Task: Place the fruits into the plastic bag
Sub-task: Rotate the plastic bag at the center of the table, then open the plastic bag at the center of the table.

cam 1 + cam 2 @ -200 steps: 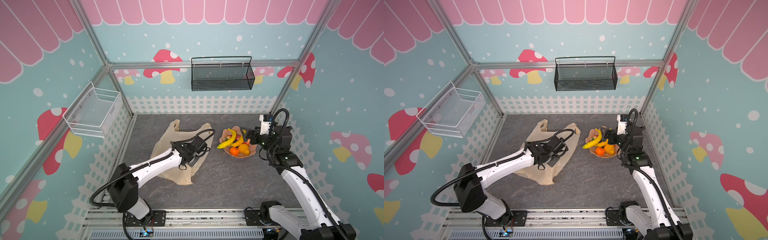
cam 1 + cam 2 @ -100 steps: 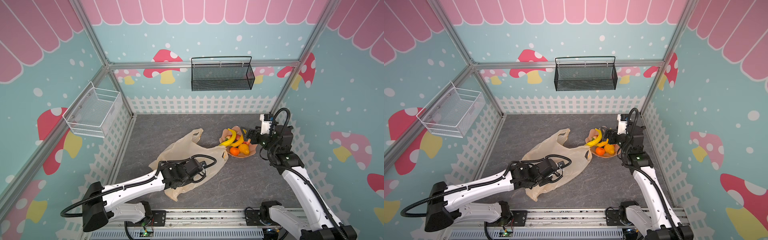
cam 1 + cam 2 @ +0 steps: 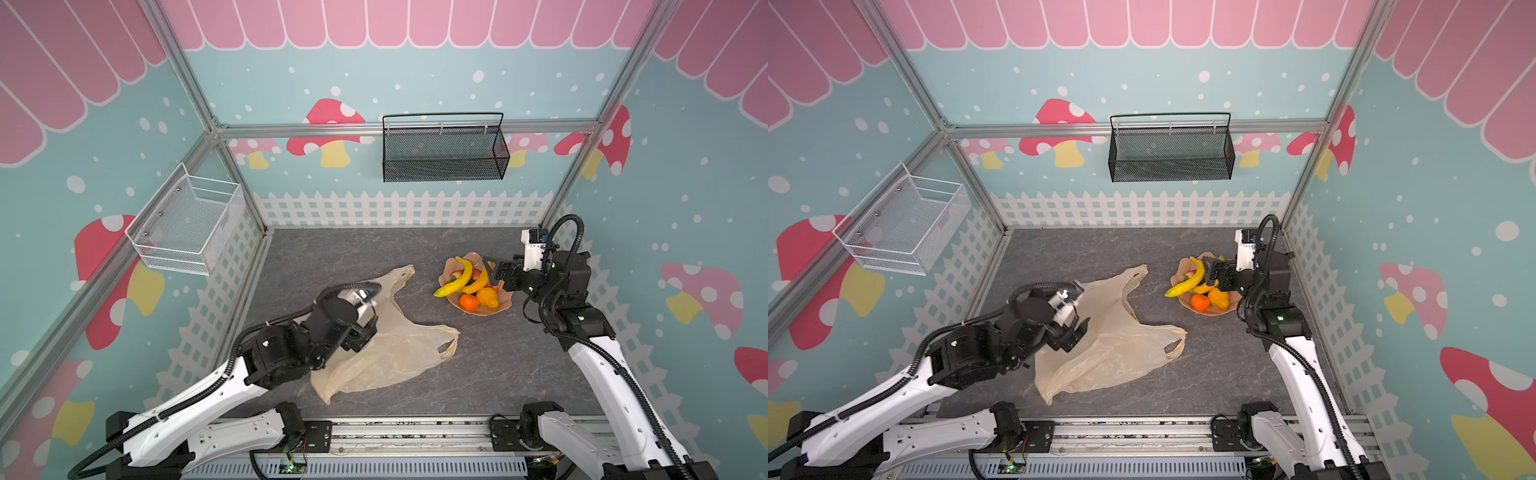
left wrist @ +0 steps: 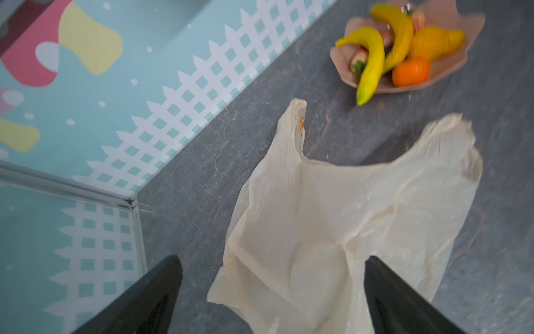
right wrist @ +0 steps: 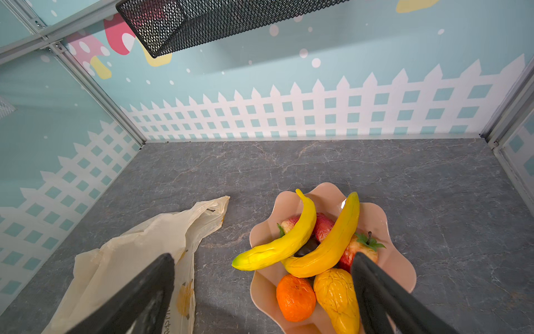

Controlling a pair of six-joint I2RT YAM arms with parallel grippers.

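Observation:
The cream plastic bag (image 3: pixel 399 349) (image 3: pixel 1121 345) lies flat and crumpled on the grey floor, its handle loops pointing toward the bowl. My left gripper (image 3: pixel 363 332) (image 4: pixel 273 260) hovers over the bag's left part, open and holding nothing; the bag (image 4: pixel 332 217) shows between its fingers. The fruits sit in a pink bowl (image 3: pixel 451 266): two bananas (image 3: pixel 461 278) (image 5: pixel 289 243), a tangerine (image 3: pixel 469 302) (image 5: pixel 294 297), a lumpy yellow fruit (image 5: pixel 336 295), red ones (image 5: pixel 323 227) and a dark one under the bananas. My right gripper (image 3: pixel 494 270) (image 5: pixel 263 257) hangs open high up at the bowl's right side.
A black mesh basket (image 3: pixel 442 151) hangs on the back wall and a white wire basket (image 3: pixel 187 226) on the left wall. Fence-printed walls close in three sides of the floor. The arms' mounting rail (image 3: pixel 415 436) runs along the front.
My left gripper dragged the bag forward and rightward, nearer the bowl, then opened, let it go and drew back leftward. The right arm has stayed where it was.

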